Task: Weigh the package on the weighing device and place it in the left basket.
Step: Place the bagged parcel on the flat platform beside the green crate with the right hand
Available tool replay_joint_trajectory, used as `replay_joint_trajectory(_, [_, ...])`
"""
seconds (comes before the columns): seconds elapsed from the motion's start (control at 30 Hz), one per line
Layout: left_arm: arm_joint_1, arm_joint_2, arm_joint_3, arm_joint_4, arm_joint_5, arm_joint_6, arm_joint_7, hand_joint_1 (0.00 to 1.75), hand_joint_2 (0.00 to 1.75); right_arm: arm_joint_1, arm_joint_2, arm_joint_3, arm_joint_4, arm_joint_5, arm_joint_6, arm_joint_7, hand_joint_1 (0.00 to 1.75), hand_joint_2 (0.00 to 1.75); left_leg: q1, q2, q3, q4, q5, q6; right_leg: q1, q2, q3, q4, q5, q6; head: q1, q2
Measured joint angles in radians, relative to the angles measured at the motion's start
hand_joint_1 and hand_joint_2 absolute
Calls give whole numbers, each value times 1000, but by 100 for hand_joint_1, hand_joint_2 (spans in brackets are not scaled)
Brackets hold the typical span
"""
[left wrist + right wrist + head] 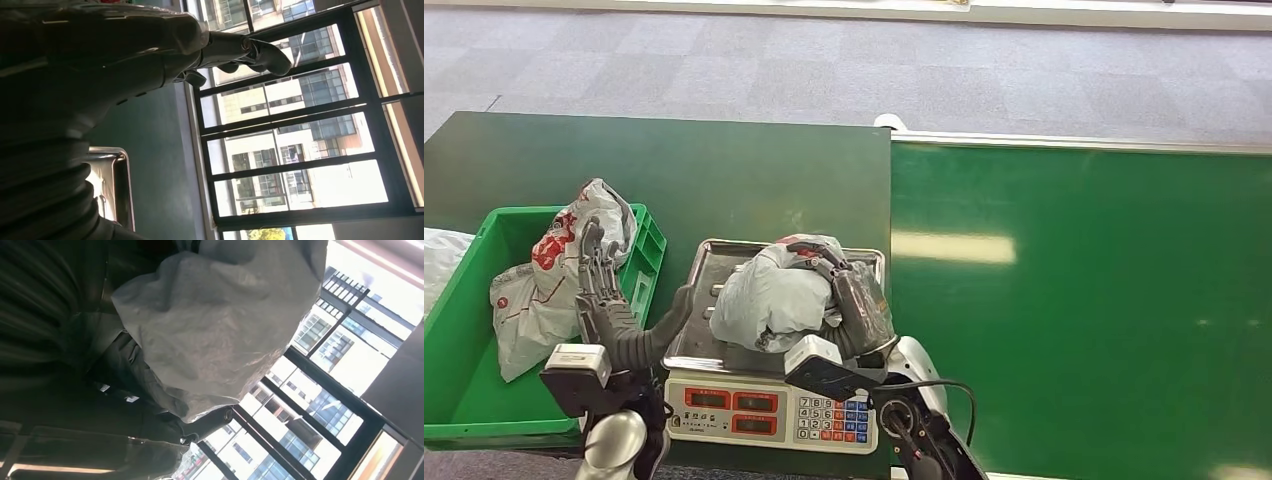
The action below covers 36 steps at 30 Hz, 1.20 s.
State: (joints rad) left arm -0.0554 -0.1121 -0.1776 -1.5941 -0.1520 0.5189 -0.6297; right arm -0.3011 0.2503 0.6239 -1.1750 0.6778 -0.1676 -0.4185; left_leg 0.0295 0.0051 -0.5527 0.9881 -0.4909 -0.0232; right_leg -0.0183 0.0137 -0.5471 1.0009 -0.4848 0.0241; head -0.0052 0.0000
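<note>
Sitting on the scale's steel tray (709, 262): grey package (769, 300), gripped from its right side by the right hand (856, 300). Probably the weighing step; next, letting go and pulling back to the right, leaving the package on the tray. Left hand (604, 290) empty, fingers spread, standing between tray and basket, crowding the path between them.

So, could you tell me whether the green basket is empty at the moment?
Not empty. The green basket already holds a crumpled white bag with red print.
</note>
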Motion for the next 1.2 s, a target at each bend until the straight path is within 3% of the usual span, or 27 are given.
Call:
replay_joint_trajectory(0.03, [1,2,7,-4,0,2,-1,0,175,-5,4,8,10,-2,4,0,16,175,0,0,0,0,0,0,0,0,0,0,0,0,0,0])
replay_joint_trajectory(0.07, [2,4,13,-6,1,5,-3,0,175,-9,7,17,19,-5,7,0,0,175,0,0,0,0,0,0,0,0,0,0,0,0,0,0])
replay_joint_trajectory(0.3, [16,12,43,-25,6,23,-17,0,175,-29,23,56,56,-66,5,-3,0,175,0,0,0,0,0,0,0,0,0,0,0,0,0,0])
replay_joint_trajectory(0.63, [61,14,75,-69,2,22,-22,0,175,-4,3,31,-64,-159,-11,-8,0,175,0,0,0,0,0,0,0,0,-1,0,0,0,0,0])
replay_joint_trajectory(0.93, [123,17,102,-98,-6,-4,-33,0,175,155,-81,-181,-302,-269,-90,-74,0,175,-1,-1,-1,0,0,0,-1,0,-2,0,0,0,0,0])
replay_joint_trajectory(1.2, [162,26,109,-108,-10,-33,-35,0,175,337,-106,-426,-436,-272,-108,-110,0,175,0,0,-1,0,-1,0,0,-1,-3,-1,0,0,0,0])
